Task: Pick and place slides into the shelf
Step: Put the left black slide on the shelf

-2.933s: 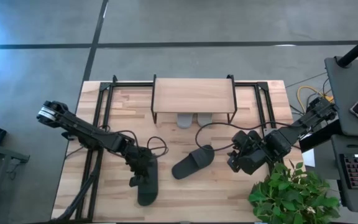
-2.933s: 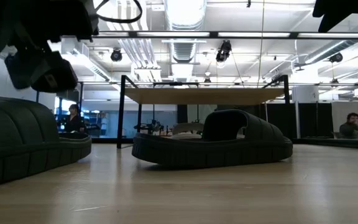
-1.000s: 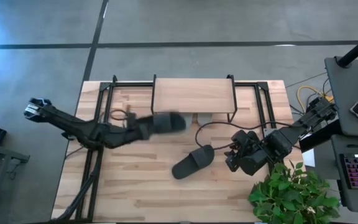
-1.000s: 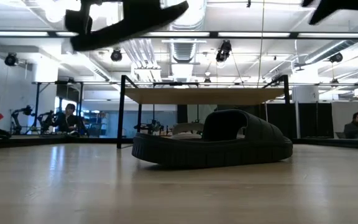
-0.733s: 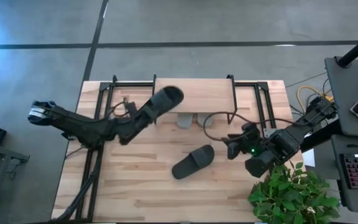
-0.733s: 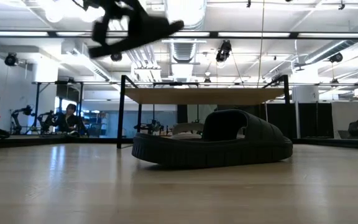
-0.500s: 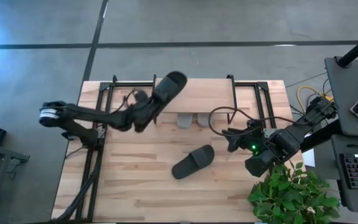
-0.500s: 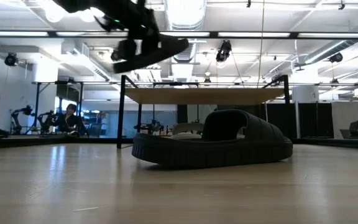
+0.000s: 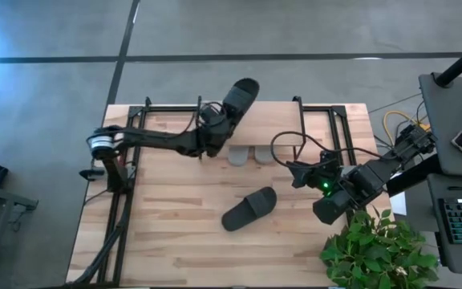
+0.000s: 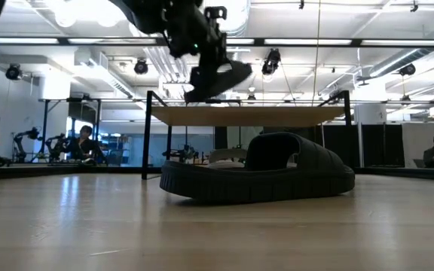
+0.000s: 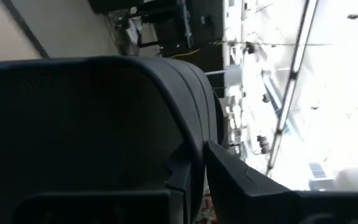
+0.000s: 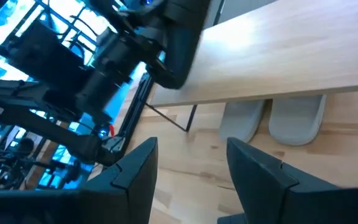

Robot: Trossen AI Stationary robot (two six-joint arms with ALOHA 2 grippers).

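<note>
My left gripper [image 9: 217, 119] is shut on a black slide [image 9: 240, 96] and holds it in the air over the left end of the shelf [image 9: 273, 120]. In the low view this slide [image 10: 218, 80] hangs tilted just above the shelf's top board [image 10: 292, 116]. A second black slide [image 9: 249, 209] lies sole down on the table. Two light grey slides [image 9: 239, 155] [image 9: 263, 154] stand side by side under the shelf. My right gripper [image 12: 191, 174] is open, right of the shelf and turned toward it, with nothing between its fingers. My left gripper has the black slide by the end nearest the arm [image 9: 224, 112], coming at it from the table's left. In the left wrist view one finger [image 11: 253, 183] lies against the slide's ribbed outer side [image 11: 194, 112]; the other shows at the lower left. The slide is lifted clear and tilted, its free end higher.
The shelf's thin black legs [image 9: 300, 128] stand on the wooden table [image 9: 159, 233], with black frame rails [image 9: 131, 152] along the left and right. A potted plant [image 9: 379, 245] is at the near right corner. Cables [image 9: 283, 148] loop near the right arm.
My left gripper has carried the black slide up and toward the far edge and the right, from mid-table to above the shelf's left end. The slide has turned, so its free end now points past the far edge. My right gripper has shifted a little toward the shelf.
</note>
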